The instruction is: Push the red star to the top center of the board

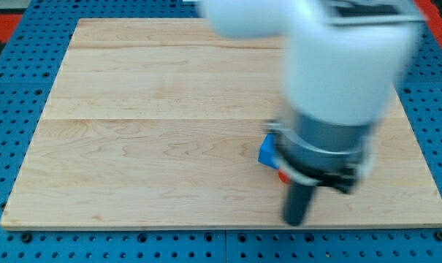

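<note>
My arm fills the view's right and hides much of the board there. My tip rests on the wooden board near its bottom edge, right of centre. A blue block, shape unclear, peeks out at the arm's left side, just above and left of my tip. A small sliver of red shows under the arm's collar next to the blue block; it may be the red star, but its shape is hidden.
The board lies on a blue perforated table. A red area shows at the view's top left corner. Any other blocks are hidden behind the arm.
</note>
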Motion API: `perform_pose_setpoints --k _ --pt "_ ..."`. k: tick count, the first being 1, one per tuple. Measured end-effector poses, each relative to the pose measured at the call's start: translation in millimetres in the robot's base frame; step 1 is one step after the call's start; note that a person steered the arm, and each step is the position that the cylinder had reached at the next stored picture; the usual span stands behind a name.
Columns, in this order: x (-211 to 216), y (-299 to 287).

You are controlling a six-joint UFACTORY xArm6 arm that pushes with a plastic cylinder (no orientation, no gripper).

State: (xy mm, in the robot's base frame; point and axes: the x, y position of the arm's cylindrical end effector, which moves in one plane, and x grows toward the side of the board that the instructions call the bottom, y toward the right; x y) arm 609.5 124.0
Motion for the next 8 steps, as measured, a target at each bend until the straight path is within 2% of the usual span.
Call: perform_pose_setpoints --k 1,2,3,6,8 --pt "-10 72" --pt "-50 81" --pt "-86 76" --pt "-165 -33" --pt "-203 -34"
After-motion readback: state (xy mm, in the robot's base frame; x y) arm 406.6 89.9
